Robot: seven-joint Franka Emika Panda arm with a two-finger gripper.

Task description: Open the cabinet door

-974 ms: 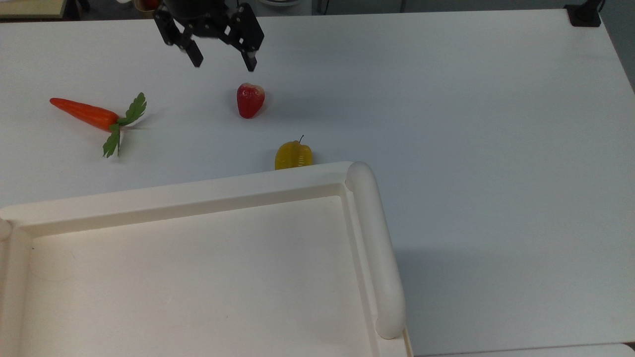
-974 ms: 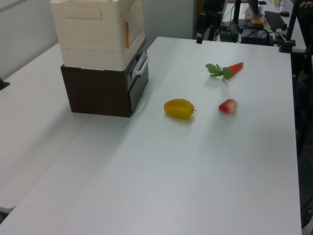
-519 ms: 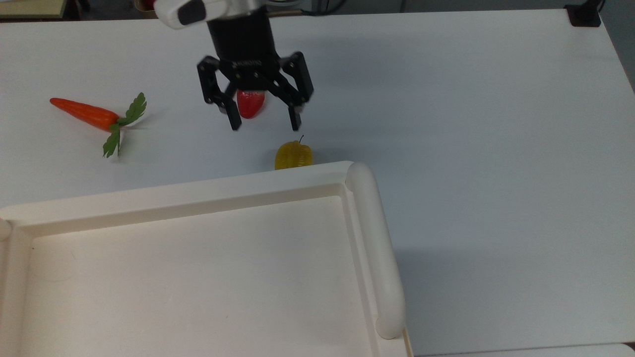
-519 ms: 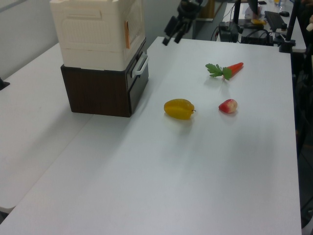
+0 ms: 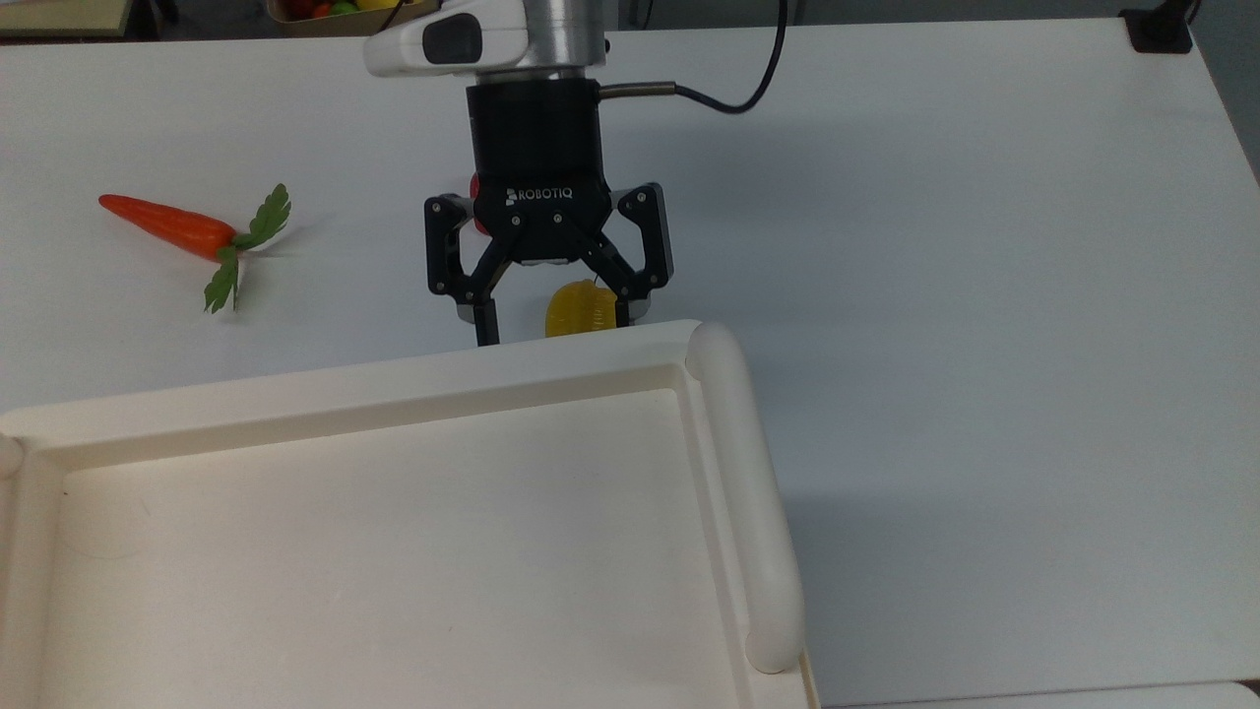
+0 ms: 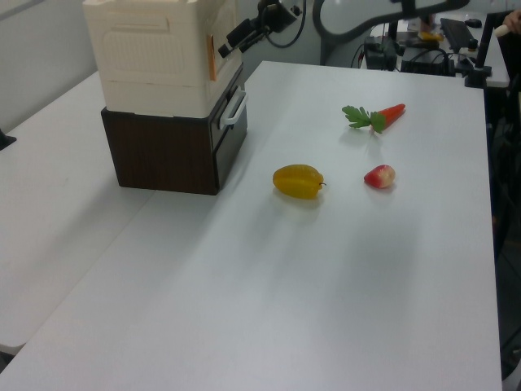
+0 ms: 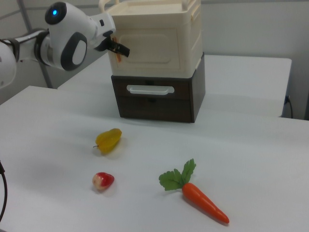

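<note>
The cabinet [image 5: 394,379] is a cream-white unit with a tray-like top, standing on a dark brown drawer base [image 7: 159,104]. Its cabinet door [image 7: 154,46] is the flat front panel, lying flush and shut, with an orange fitting [image 7: 117,55] on its edge at the right view's left. My gripper [image 5: 556,323] is open, its fingertips just off the cabinet's front. In the right view the gripper [image 7: 119,50] sits at the door's left edge by the orange fitting. In the left view the gripper [image 6: 232,41] is close beside the cabinet [image 6: 155,49].
A yellow starfruit [image 5: 581,308] lies on the white table [image 5: 935,295] under the gripper. A carrot [image 5: 177,225] lies at the top view's left. A red fruit [image 7: 103,180] lies near the starfruit. The drawer has a white handle [image 7: 149,89].
The gripper has come from the table's far edge down the top view, past the red fruit, to the cabinet's front edge. It stays open. The fruits and cabinet have not moved.
</note>
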